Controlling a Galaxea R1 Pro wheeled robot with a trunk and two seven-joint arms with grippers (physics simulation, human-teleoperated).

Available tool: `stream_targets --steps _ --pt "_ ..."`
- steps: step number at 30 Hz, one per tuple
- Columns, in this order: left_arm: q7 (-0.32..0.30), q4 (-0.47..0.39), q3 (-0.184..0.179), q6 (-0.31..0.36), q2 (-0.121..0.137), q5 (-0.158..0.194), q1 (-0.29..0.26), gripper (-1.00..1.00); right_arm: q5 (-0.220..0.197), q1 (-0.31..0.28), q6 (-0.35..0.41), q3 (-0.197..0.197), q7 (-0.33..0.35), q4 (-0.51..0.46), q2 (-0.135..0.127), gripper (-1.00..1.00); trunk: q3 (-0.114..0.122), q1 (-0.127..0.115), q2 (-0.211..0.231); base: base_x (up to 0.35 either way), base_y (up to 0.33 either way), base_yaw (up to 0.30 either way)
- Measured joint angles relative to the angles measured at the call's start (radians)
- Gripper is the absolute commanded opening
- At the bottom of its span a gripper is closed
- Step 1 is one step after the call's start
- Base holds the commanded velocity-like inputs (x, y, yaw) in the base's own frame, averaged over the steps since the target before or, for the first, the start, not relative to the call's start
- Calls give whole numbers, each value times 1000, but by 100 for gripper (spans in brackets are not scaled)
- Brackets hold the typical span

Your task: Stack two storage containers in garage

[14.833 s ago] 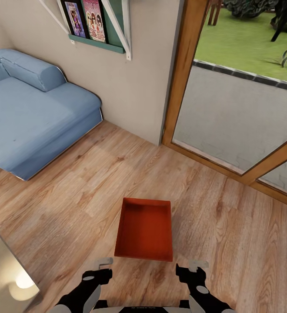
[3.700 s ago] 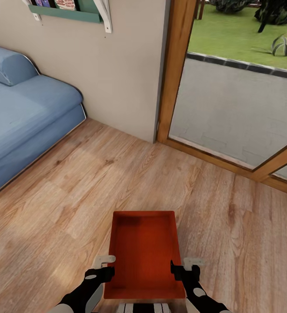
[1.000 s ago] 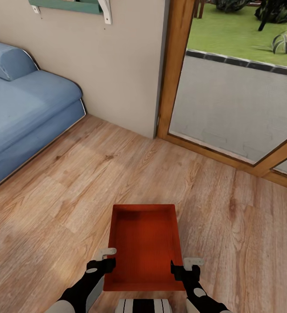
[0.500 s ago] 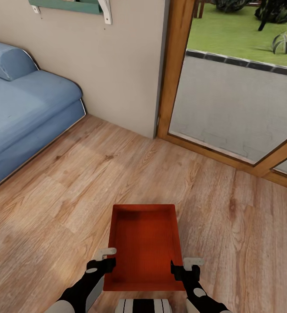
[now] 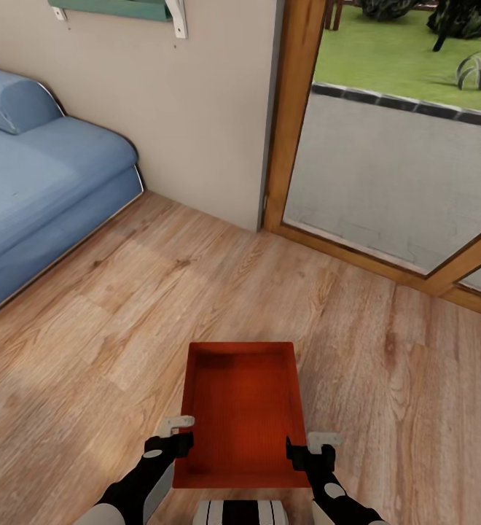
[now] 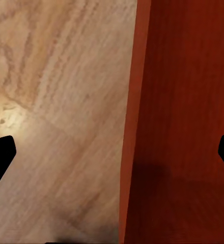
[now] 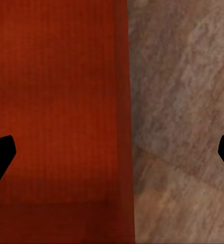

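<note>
Straddling opposite side walls of the storage container [image 5: 242,415], left tool [image 5: 181,443] and right tool [image 5: 296,453] gape wide.

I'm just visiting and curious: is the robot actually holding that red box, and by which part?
Not yet. Each open pincer, left and right, straddles a long side wall of the red box near its close end, fingers wide apart.
</note>
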Motion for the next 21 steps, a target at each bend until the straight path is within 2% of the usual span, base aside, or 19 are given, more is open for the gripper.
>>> stream_targets --steps 16,21 --pt "0 -1 -1 0 2 1 0 100 -7 -1 0 0 0 0 0 100 -50 61 -112 0 0 0" --pt "0 -1 -1 0 2 1 0 100 1 0 0 0 1 0 -1 100 -50 61 -112 0 0 0"
